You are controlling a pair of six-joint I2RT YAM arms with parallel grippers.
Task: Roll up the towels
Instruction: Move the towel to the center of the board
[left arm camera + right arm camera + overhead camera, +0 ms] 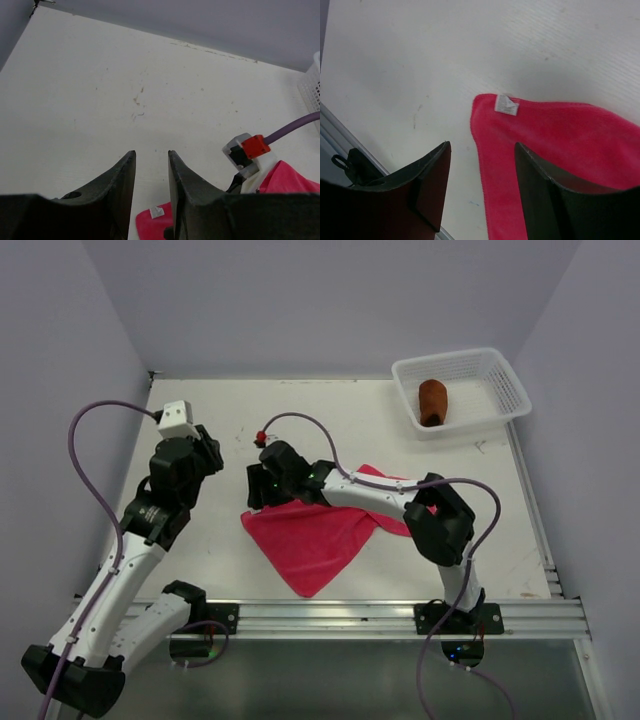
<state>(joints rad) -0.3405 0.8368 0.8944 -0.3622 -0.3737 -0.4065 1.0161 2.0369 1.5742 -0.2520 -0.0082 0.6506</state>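
The bright pink towel (312, 538) lies twisted and partly folded on the table near the front edge. It also shows in the right wrist view (560, 135), its corner bearing a white tag (506, 105). My right gripper (257, 490) is open and empty, hovering over that left corner with one finger above the cloth and one above bare table (482, 145). The rust-brown towel (432, 402) lies rolled up in the white mesh basket (505, 380). My left gripper (207, 456) (151, 155) is open and empty, just left of the right gripper. The pink corner (152, 222) shows below it.
The basket stands at the back right corner; its edge shows in the left wrist view (312, 85). A metal rail (380, 615) runs along the front edge. The right arm's purple cable (320, 430) loops over the table. Walls enclose three sides.
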